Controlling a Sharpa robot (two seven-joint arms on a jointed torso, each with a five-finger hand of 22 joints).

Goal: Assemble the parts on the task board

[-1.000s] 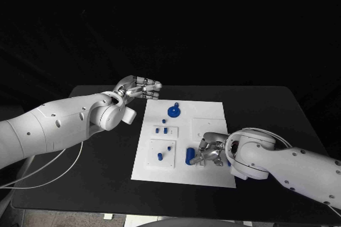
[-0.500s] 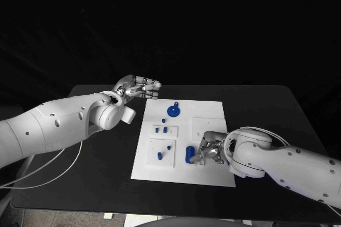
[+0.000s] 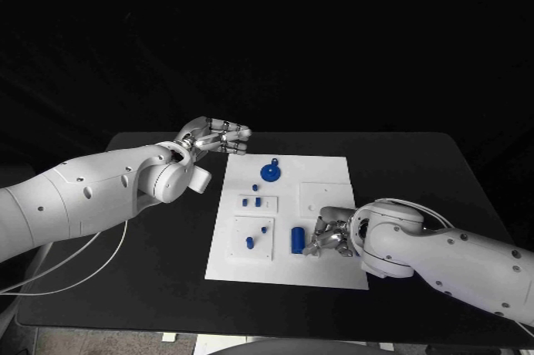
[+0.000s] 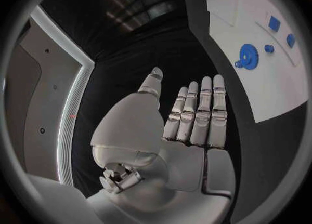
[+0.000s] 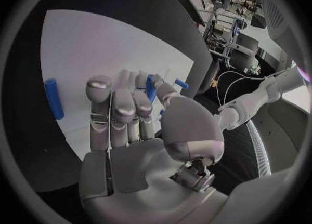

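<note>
The white task board [image 3: 322, 274] lies in the middle of the table. On it are a blue gear-shaped part [image 3: 272, 170], small blue parts [image 3: 258, 203] in white blocks, and a blue cylinder [image 3: 299, 239] lying flat. My right hand [image 3: 330, 236] hovers low over the board just right of the cylinder [image 5: 54, 98], its fingers curled. Nothing sits pinched between its thumb and fingers. My left hand [image 3: 218, 135] is held off the board's far left corner, fingers straight and apart [image 4: 195, 112], holding nothing.
A plain white square block [image 3: 327, 196] sits on the board beyond my right hand. Black table [image 3: 423, 170] surrounds the board on all sides. My left forearm [image 3: 100, 189] stretches over the table's left part.
The blue cylinder has straightened and now lies apart from my right hand's fingers, which have drawn slightly right. My left hand has stayed where it was.
</note>
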